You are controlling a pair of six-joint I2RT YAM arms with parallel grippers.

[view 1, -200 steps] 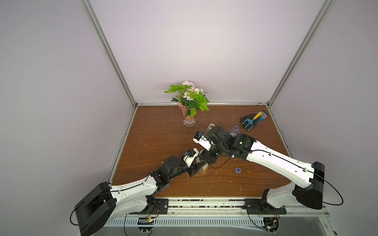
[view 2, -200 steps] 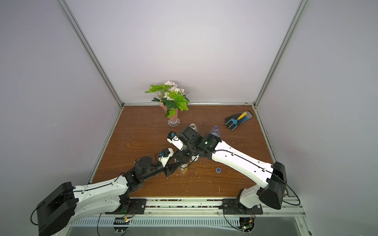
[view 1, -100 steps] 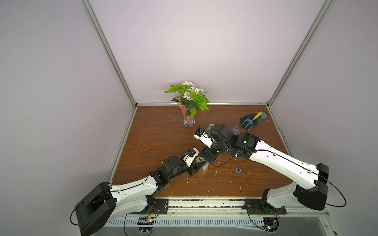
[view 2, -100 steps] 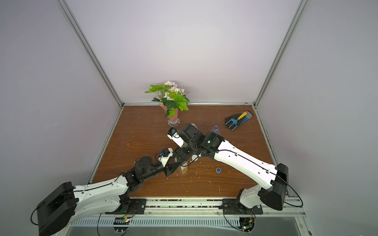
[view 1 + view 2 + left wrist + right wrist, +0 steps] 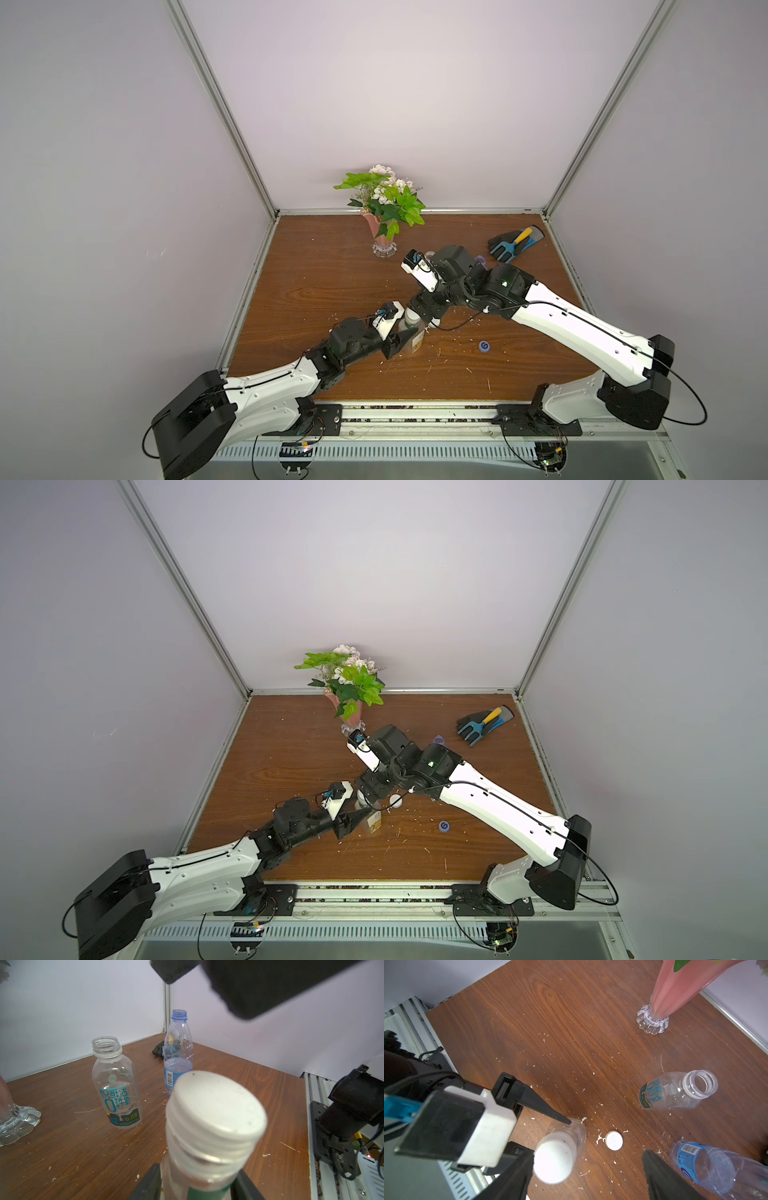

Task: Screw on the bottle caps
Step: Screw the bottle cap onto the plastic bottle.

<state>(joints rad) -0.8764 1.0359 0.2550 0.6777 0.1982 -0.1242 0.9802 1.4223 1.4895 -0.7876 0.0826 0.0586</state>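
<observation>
My left gripper (image 5: 197,1185) is shut on the body of the squarish bottle (image 5: 412,337) with the green neck ring, which stands upright near the table's middle front. A white cap (image 5: 216,1105) sits on its neck, with threads showing under it. Over that cap my right gripper (image 5: 588,1158) hangs open, one finger (image 5: 517,1167) beside the cap (image 5: 553,1159) and the other far off. A second white cap (image 5: 614,1140) lies next to the bottle. The blue cap (image 5: 484,345) lies to the right. The dark-labelled bottle (image 5: 116,1088) and the blue-labelled bottle (image 5: 178,1053) stand uncapped behind.
A pink vase (image 5: 383,235) of flowers stands at the back middle. A dark glove with a yellow-handled tool (image 5: 515,245) lies at the back right. White crumbs are scattered over the wooden table (image 5: 316,291). Walls close in three sides.
My right gripper has opened and come off the white cap, leaving it on the bottle's neck. The left gripper and its bottle have not moved.
</observation>
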